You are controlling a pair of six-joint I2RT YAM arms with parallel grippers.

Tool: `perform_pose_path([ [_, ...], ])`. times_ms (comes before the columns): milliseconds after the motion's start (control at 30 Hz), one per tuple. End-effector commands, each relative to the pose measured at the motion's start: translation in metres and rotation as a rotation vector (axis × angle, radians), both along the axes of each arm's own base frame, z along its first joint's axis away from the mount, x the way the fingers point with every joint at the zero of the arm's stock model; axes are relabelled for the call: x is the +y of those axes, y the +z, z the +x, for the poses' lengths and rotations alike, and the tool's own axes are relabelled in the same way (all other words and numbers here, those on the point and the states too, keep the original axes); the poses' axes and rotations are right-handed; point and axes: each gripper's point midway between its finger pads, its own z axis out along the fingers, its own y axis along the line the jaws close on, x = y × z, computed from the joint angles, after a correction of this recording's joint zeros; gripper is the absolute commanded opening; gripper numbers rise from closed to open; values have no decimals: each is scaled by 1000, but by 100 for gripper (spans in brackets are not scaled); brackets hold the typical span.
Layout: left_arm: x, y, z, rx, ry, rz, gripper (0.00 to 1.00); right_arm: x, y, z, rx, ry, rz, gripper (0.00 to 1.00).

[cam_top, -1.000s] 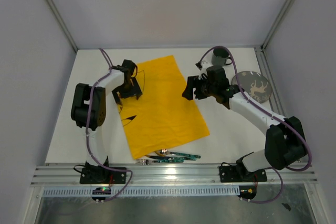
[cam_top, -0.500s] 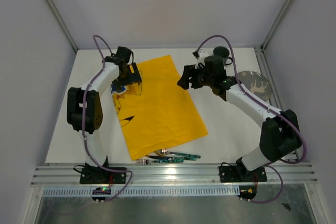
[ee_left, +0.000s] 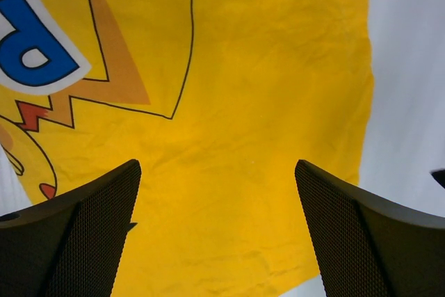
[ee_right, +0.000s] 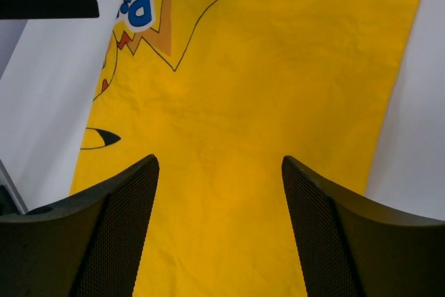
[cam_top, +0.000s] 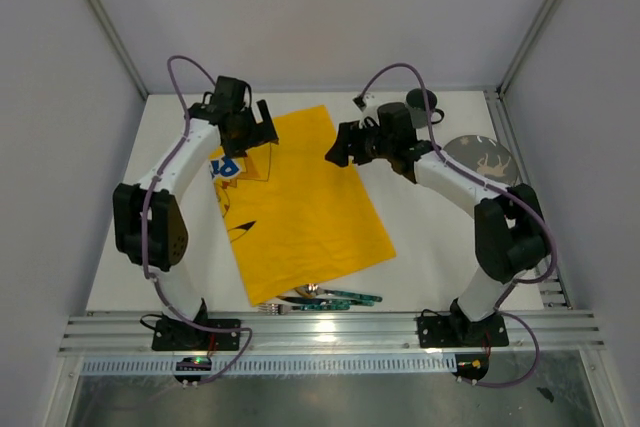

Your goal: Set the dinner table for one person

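Note:
A yellow cartoon-printed cloth [cam_top: 300, 202] lies spread flat and slanted on the white dinner table [cam_top: 430, 237]. My left gripper [cam_top: 258, 130] hovers open over the cloth's far left corner. In the left wrist view, only yellow cloth [ee_left: 264, 102] shows between the fingers of the left gripper [ee_left: 217, 172]. My right gripper [cam_top: 340, 147] hangs open over the cloth's far right edge, and in its wrist view the right gripper [ee_right: 219, 165] also has only cloth [ee_right: 278, 67] between its fingers. Neither gripper holds anything.
A dark mug [cam_top: 420, 102] stands at the back right. A grey plate [cam_top: 482, 162] with an animal picture lies to its right. Cutlery [cam_top: 325, 297] lies by the cloth's near corner. Metal frame rails run along the table's front and right edges.
Both grippers have moved toward the far end of the cloth. The left arm has risen higher above the cloth's far left corner, uncovering the blue print there. The cloth has stayed in place.

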Motion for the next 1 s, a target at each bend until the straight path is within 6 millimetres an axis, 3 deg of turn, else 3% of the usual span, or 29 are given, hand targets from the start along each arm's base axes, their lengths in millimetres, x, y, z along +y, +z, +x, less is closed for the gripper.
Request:
perform_pose_path([
  [0, -18, 51, -1, -134, -49, -87, 95, 32, 40, 19, -134, 105, 131, 75],
  [100, -21, 64, -5, -165, -57, -100, 95, 49, 38, 29, -109, 143, 194, 76],
  [133, -22, 66, -6, -169, -58, -104, 96, 52, 27, 34, -86, 144, 199, 75],
  [233, -21, 71, -11, -177, -60, -108, 96, 63, 31, 46, -80, 154, 237, 75],
  [367, -24, 70, -22, -164, -62, -137, 96, 76, 11, 62, -42, 172, 252, 76],
  [467, -30, 72, -33, -166, -67, -163, 96, 82, 4, 73, -40, 178, 254, 76],
  [500, -31, 74, -36, -170, -69, -169, 96, 83, -11, 77, -16, 175, 245, 76],
  [567, -38, 74, -46, -168, -83, -188, 96, 87, -12, 86, -15, 164, 247, 76],
  [633, -42, 76, -55, -174, -96, -210, 96, 87, -30, 93, 12, 144, 235, 75],
  [833, -47, 91, -68, -226, -101, -271, 96, 90, -53, 114, 41, 85, 207, 76],
  [967, -45, 112, -76, -284, -87, -302, 96, 90, -66, 127, 65, 58, 151, 75],
])
